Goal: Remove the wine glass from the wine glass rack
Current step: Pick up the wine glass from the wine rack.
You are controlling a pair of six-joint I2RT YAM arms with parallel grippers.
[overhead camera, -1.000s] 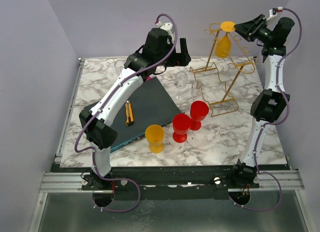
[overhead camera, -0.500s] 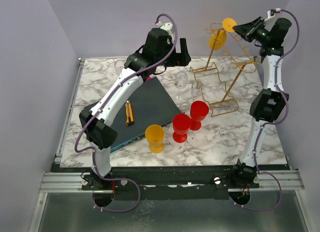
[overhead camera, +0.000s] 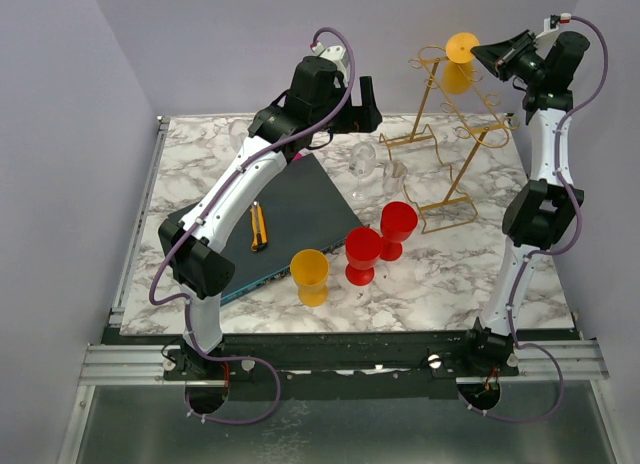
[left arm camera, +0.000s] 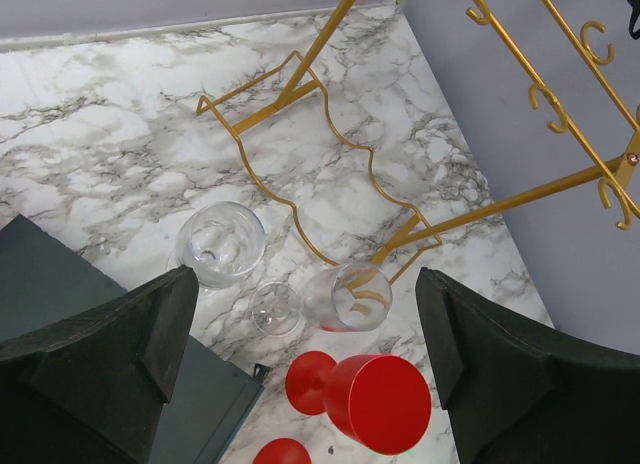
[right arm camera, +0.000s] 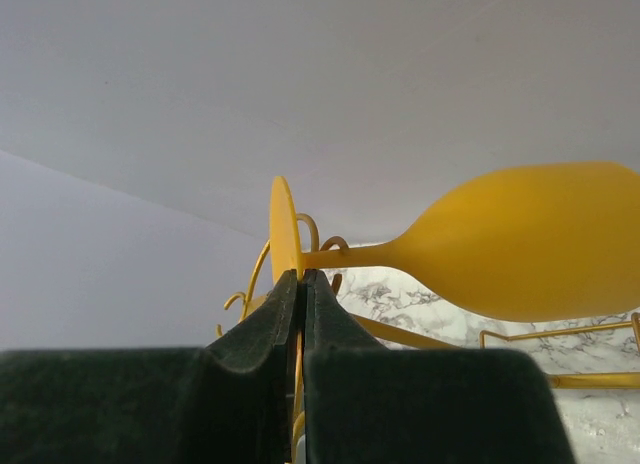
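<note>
Yellow wine glass (right arm camera: 520, 239), tilted sideways, near top of gold wire rack (left arm camera: 520, 199)

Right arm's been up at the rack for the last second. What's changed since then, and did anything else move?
The right tool closed, pinching the edge of the yellow wine glass by its foot. The glass swung at the top of the rack, bowl going left and then back, and its foot shifted slightly up and right. The left tool stayed open and still; the red cups did not move.
</note>
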